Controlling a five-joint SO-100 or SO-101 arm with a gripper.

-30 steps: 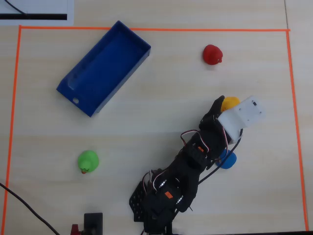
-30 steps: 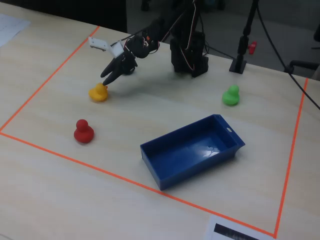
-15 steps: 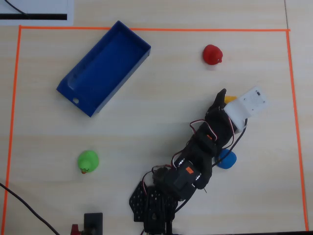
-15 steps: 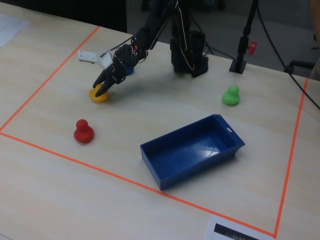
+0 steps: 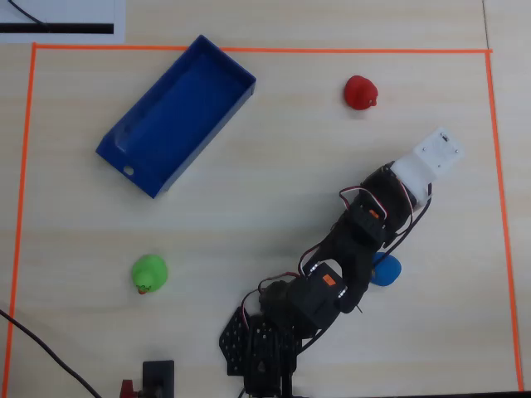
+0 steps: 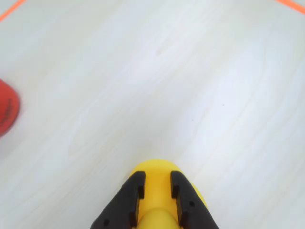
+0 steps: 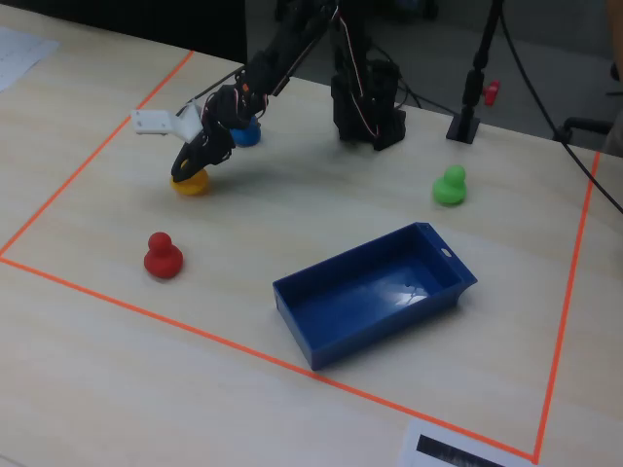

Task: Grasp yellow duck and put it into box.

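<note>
In the wrist view the yellow duck (image 6: 156, 170) sits between my gripper's (image 6: 155, 185) two black fingers (image 6: 132, 195), which press on it from both sides. From the fixed view, my gripper (image 7: 186, 172) is down on the yellow duck (image 7: 192, 185), which rests on the table near the left tape line. Seen from overhead, the arm's white wrist mount (image 5: 427, 163) hides both the duck and the jaws. The blue box (image 5: 176, 114) lies far off at the upper left, open and holding nothing; it also shows in the fixed view as the box (image 7: 375, 292).
A red duck (image 5: 362, 92) stands just beyond the gripper and shows as the red duck (image 6: 5, 112) at the wrist view's left edge. A blue duck (image 5: 385, 269) lies beside the arm. A green duck (image 5: 150, 274) sits at the lower left. Orange tape (image 5: 496, 166) frames the table.
The arm has stretched further out and come down, and the gripper now sits over the yellow duck. From overhead the duck has gone from sight under the wrist.
</note>
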